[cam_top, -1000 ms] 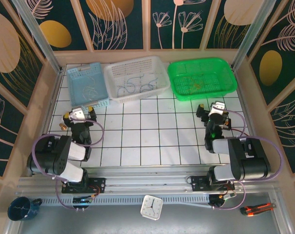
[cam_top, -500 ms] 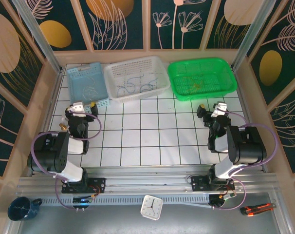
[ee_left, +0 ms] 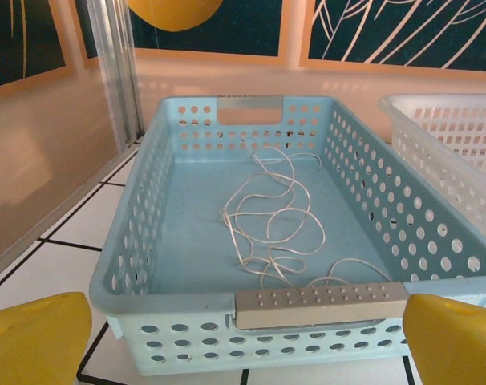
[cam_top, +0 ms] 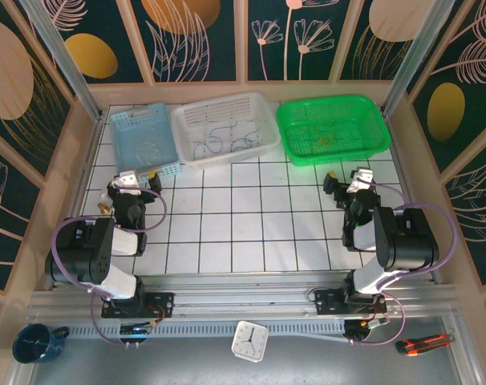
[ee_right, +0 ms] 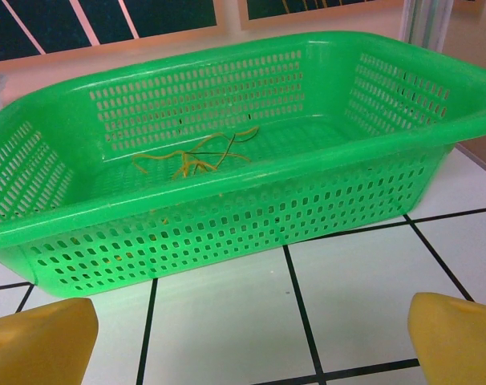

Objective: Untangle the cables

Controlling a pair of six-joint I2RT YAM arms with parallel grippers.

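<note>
The cables lie apart in three baskets along the far edge. A thin white cable (ee_left: 267, 216) curls in the light-blue basket (cam_top: 123, 140). A blue cable (cam_top: 223, 138) lies in the white basket (cam_top: 259, 108). A yellowish cable (ee_right: 196, 158) sits in the green basket (ee_right: 227, 216). My left gripper (cam_top: 131, 183) stands open just in front of the blue basket, and its yellow fingertips (ee_left: 34, 337) frame the basket's near wall (ee_left: 179, 325). My right gripper (cam_top: 351, 183) is open over bare tile, one tile short of the green basket, with nothing between its fingertips (ee_right: 459, 337).
The tiled table (cam_top: 251, 216) spreads between the two arms. Below the table's front rail lie a dark mug (cam_top: 36, 343), a small white clock (cam_top: 249, 341) and an orange cutter (cam_top: 423, 345). Patterned walls and metal posts enclose the sides and back.
Both arms have shifted only a little. The grippers stay almost where they were, open in front of the outer baskets.
</note>
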